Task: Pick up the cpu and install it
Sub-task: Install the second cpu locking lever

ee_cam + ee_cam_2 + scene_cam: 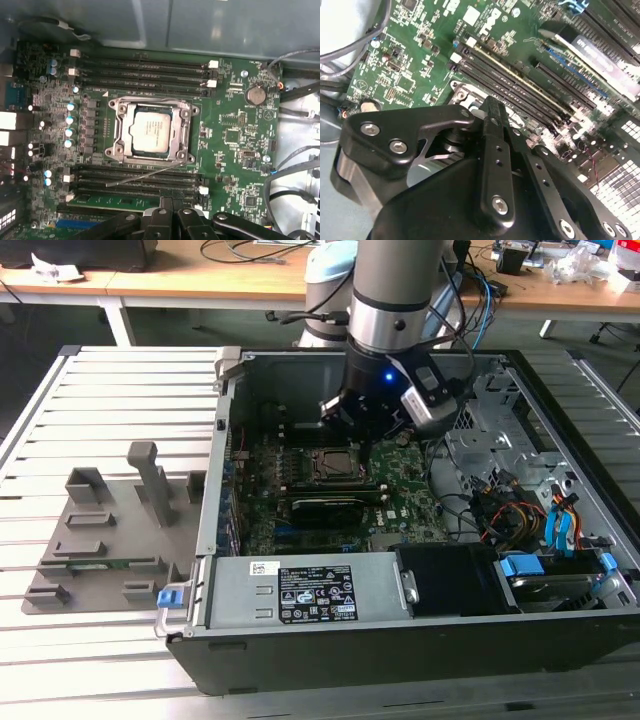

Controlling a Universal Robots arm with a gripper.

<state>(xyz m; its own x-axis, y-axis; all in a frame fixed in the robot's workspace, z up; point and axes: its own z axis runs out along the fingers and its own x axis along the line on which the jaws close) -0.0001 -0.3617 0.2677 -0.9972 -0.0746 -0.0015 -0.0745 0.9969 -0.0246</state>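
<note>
The cpu [151, 131], a pale silver square chip, lies flat inside the socket frame [120, 131] on the green motherboard [230, 150]. The socket's metal cover is down around it, and a thin wire lever [145, 176] lies slanted beside the frame. My gripper [172, 204] hangs a short way above the board, just off the socket, over the memory slots [135, 186]. Its black fingers [492, 145] are shut together with nothing between them. In the exterior view the gripper [363, 443] is inside the open computer case, right above the socket [330, 464].
The case [300, 640] has raised walls all round, with a silver-grey power supply [310, 590] along the front. Cables and a drive cage [520, 500] crowd the exterior view's right. A grey fixture tray [100, 540] lies on the slatted table at the exterior view's left.
</note>
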